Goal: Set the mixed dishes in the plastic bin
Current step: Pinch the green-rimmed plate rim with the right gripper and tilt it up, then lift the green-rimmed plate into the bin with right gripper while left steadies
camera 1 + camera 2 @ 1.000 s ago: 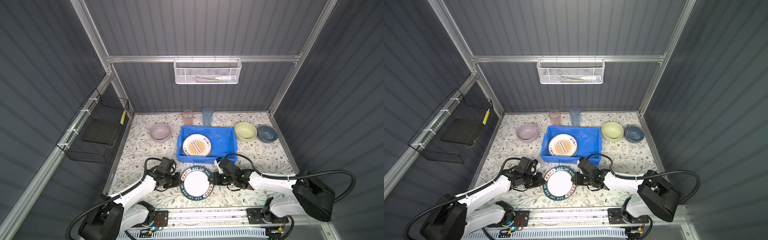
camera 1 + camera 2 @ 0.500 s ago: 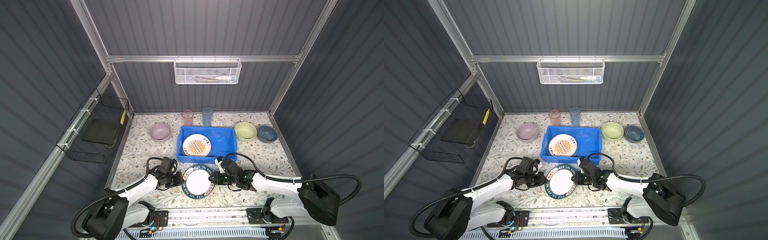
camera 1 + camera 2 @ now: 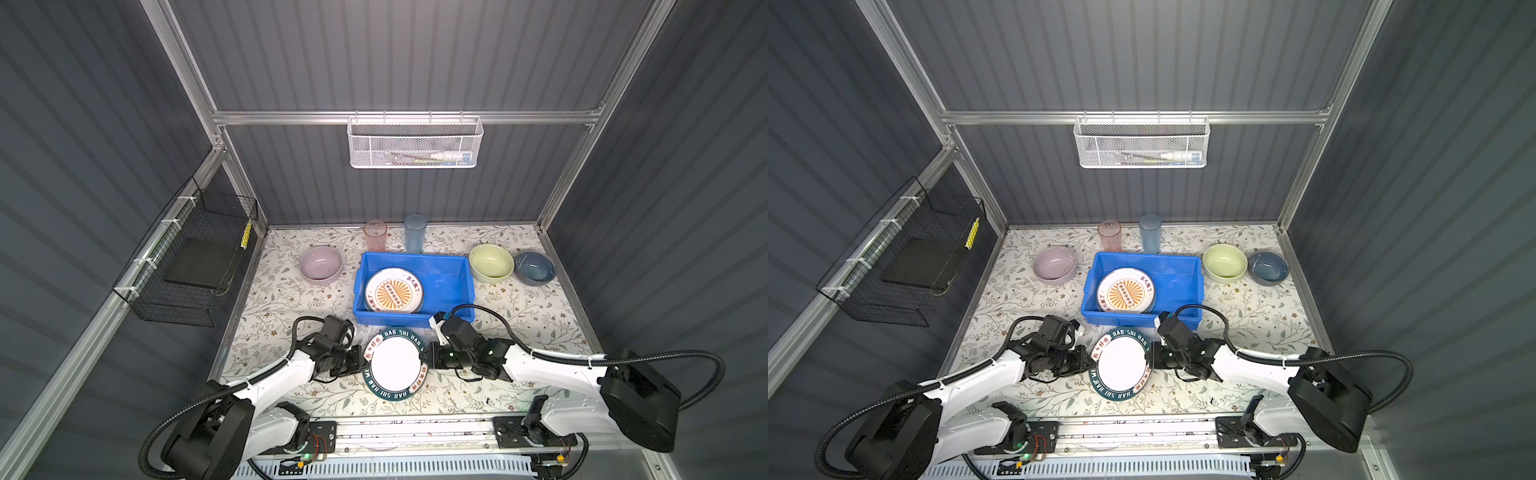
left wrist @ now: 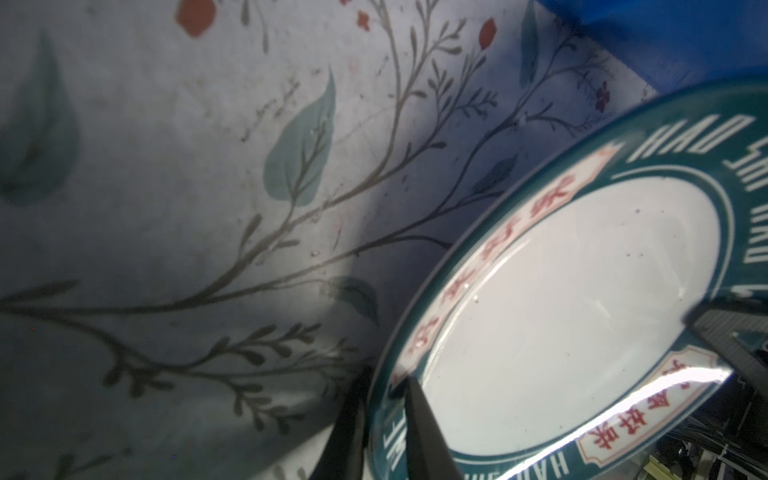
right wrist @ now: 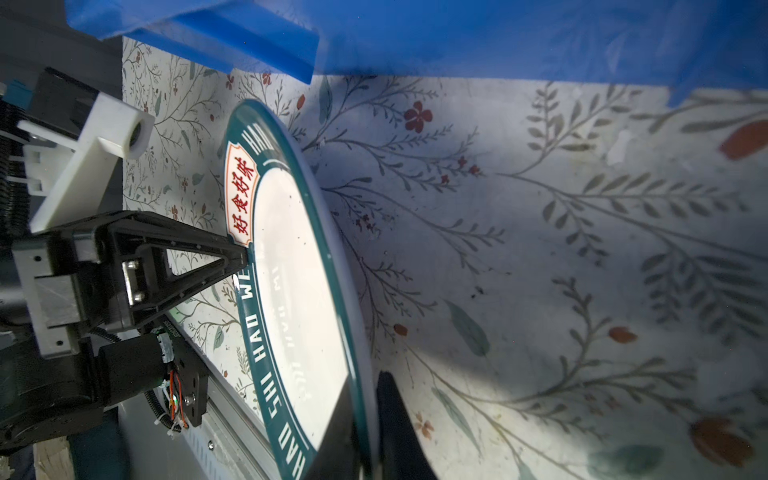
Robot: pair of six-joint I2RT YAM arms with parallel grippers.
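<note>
- The plate (image 3: 395, 365) has a dark green rim with white capitals. "HAO SHI HAO" reads clearly along its far and near arcs in both top views. White panels on the rim hold red Chinese characters.
- The orange sunburst plate (image 3: 392, 291) has a few small red characters near its rim, too small to read. The black wire basket (image 3: 195, 266) carries a yellow tag that is also unreadable.
- The lettered plate is on the flowered table (image 3: 291, 299), just in front of the blue bin (image 3: 411, 321) and outside it. The sunburst plate lies inside the bin.
- Both arms stretch low and inward from the front rail, with their grippers facing each other across the plate.
- The right gripper (image 3: 424, 357) is clamped on the plate's right rim, one of its fingers (image 5: 395, 415) under the edge and the other on top.
- The left gripper (image 3: 362, 360) straddles the left rim, with one of its fingers (image 4: 424, 432) above the edge and one below. Whether it is pinching or slack, I cannot tell.
- Two tumblers, pink (image 3: 375, 235) and blue (image 3: 415, 232), stand behind the bin. A lilac bowl (image 3: 321, 264) sits to its left, and a green bowl (image 3: 491, 262) and a dark blue bowl (image 3: 535, 267) to its right.
</note>
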